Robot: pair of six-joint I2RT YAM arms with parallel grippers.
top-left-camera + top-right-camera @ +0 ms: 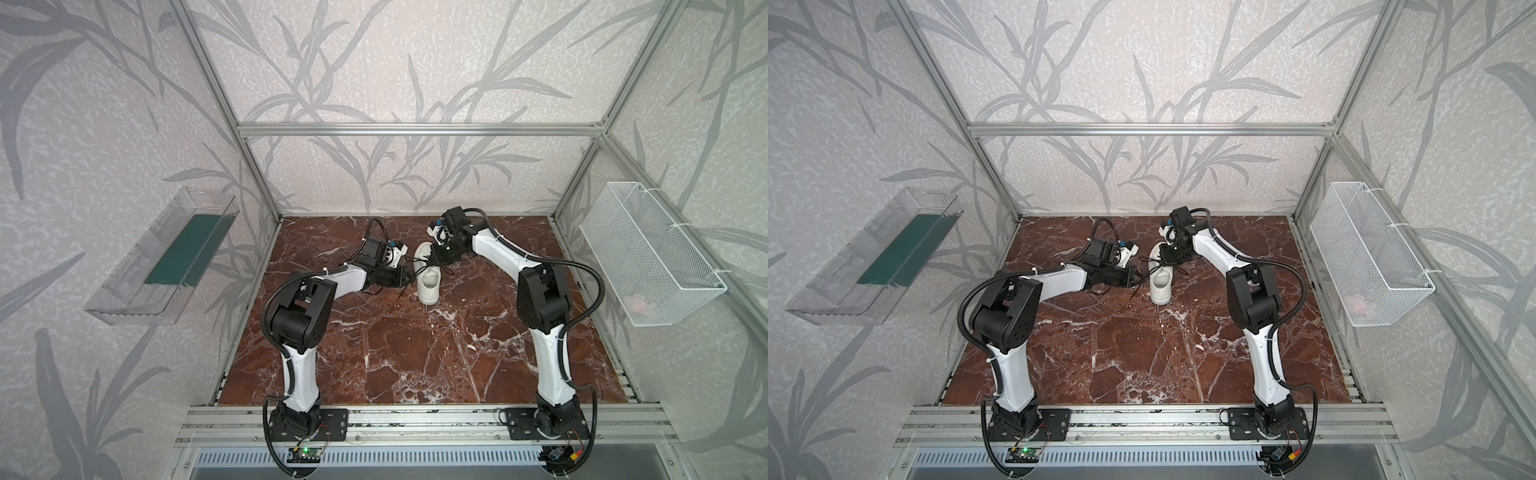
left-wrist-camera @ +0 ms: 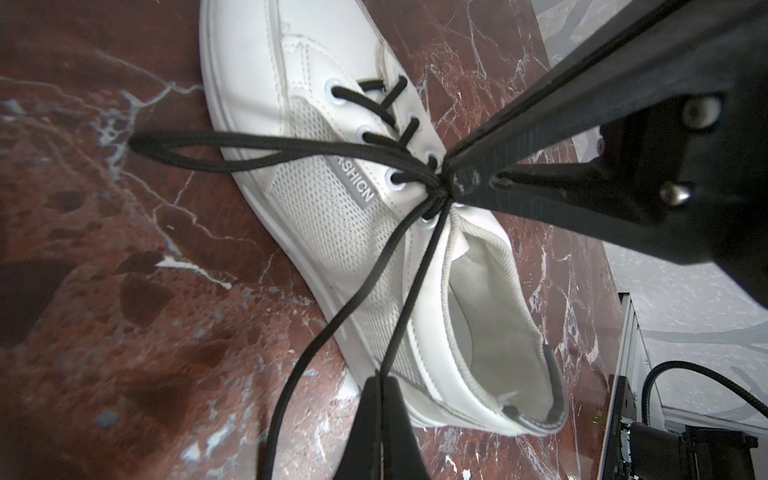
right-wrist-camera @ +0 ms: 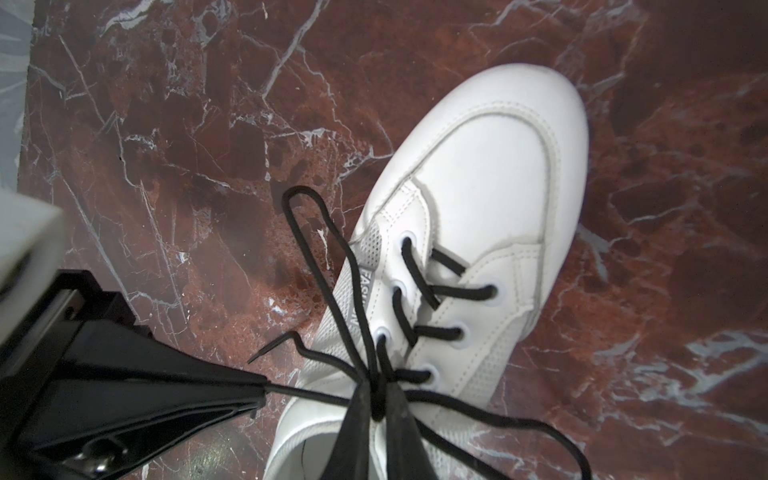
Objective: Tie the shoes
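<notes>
Standing on the rail at the near edge of the counter, both arm bases send their arms toward the far half, where the white sneaker sits on its sole, heel toward the near side and toe toward the back wall. From the left, the left gripper reaches in low beside the shoe, its fingers pressed together on a strand of the black laces; the left wrist view shows that strand running taut from the fingertips up to the knot area at the top eyelets. Beyond it, the right gripper comes down over the tongue from the right, its jaws nearly closed and pinching the laces right at the crossing, seen in the right wrist view. One loop of lace lies out to the shoe's left over the counter, and another loop trails off the other side. Farther out, a clear plastic bin hangs on the left wall and a white wire basket on the right wall
</notes>
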